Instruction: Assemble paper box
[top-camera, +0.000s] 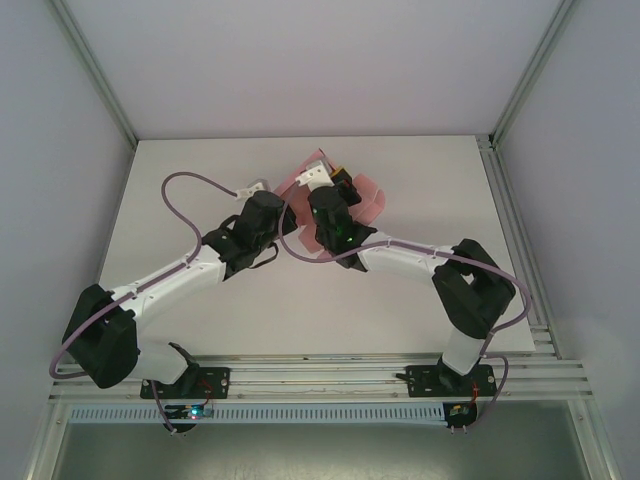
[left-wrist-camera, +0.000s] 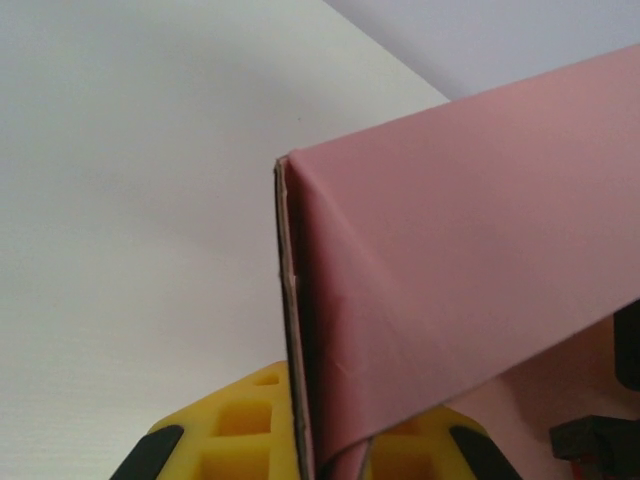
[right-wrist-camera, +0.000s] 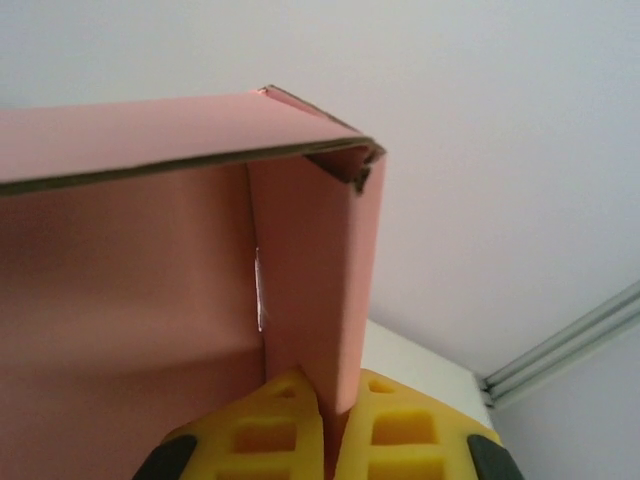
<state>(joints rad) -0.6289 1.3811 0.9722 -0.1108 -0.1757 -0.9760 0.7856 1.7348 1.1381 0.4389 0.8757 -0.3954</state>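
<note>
Paper box (top-camera: 372, 196): pink, part-folded, held up over the table's (top-camera: 200, 300) 12 o'clock. Left gripper (left-wrist-camera: 320, 455): pinched shut on its folded edge, at the box's 9 o'clock. Right gripper (right-wrist-camera: 328, 435): clamped shut on an upright wall, at a corner of the box. Long axis: could not tell.

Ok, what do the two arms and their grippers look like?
The left arm and right arm have white links with chunky black joint housings, and a thin purple cable loops along each. The finger pads are yellow with square moulded pockets, black at the edges.
</note>
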